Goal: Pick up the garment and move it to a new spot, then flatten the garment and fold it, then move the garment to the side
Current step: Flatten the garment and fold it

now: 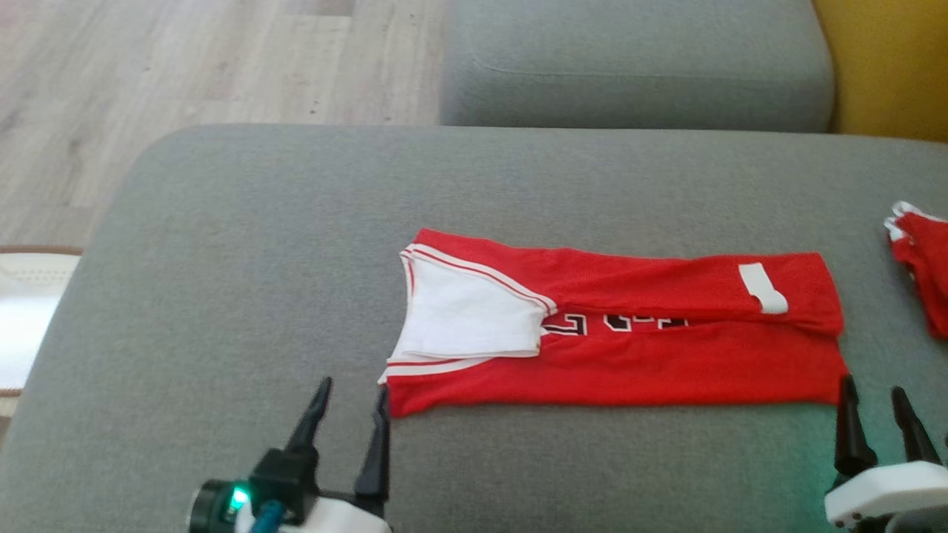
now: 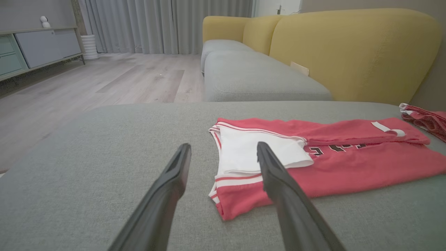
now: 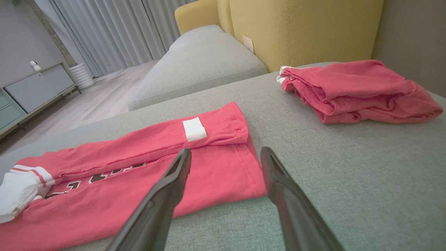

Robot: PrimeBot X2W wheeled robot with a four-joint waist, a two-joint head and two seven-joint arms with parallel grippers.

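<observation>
Red sleeveless jersey with white trim (image 1: 615, 370) lies as a long folded strip across the middle of the grey woven sofa cushion (image 1: 244, 244). Our left gripper (image 1: 354, 389) and right gripper (image 1: 872, 389) both stand spread and empty at its near corners. We judge the next fold needs even pinches through all layers. Another red garment (image 1: 922, 259) sits well right; pale wood floor (image 1: 111, 74) and a yellow backrest (image 1: 889, 66) lie beyond.

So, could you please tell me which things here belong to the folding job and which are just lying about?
Job in hand:
red jersey, folded lengthwise on the grey cushion
left claw, open by its collar end
right claw, open by its hem end

Lying about:
second red garment, bundled at the right
far grey cushion
yellow backrest
</observation>
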